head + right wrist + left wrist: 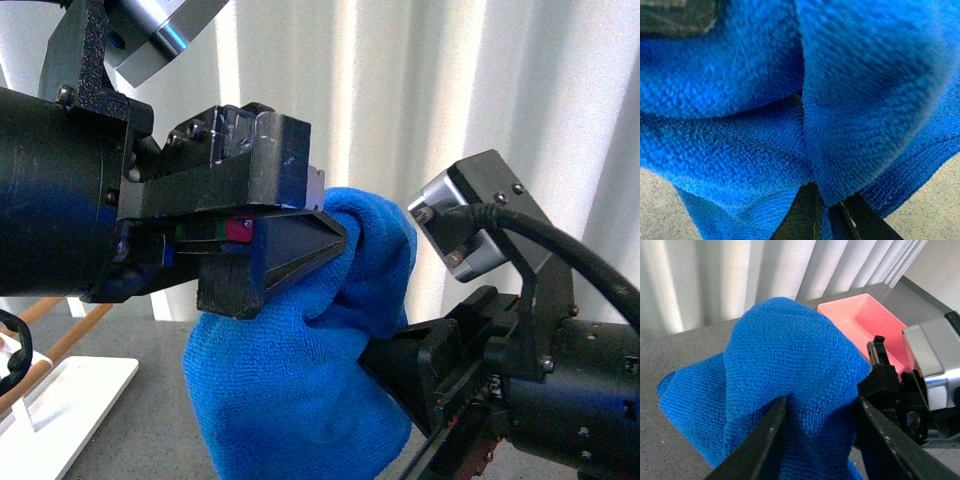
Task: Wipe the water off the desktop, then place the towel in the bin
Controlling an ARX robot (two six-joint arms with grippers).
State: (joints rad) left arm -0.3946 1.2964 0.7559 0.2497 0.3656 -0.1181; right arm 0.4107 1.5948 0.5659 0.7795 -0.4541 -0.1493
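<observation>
Towel (300,400) front and centre, bright blue and bunched, caught between both arms over the speckled grey worktop (150,440). Left gripper (320,245) comes in from the left, and its dark fingers (765,440) are clamped on the thick upper fold, cloth bulging up between them. Right gripper (385,360) bites lower down from the right. Its own wrist view shows the fingers (807,215) nearly together, pinching a thin fold of the blue pile. The towel's lower end runs out of the front view, so I cannot tell whether it touches the worktop. Past the left gripper, toward the worktop's left side, sits a white base (70,400) with wooden rods (80,328). Beyond the towel, in the left wrist view, the pink bin (865,310) stands open near the worktop's far edge, just before the pale pleated curtain (400,100).
</observation>
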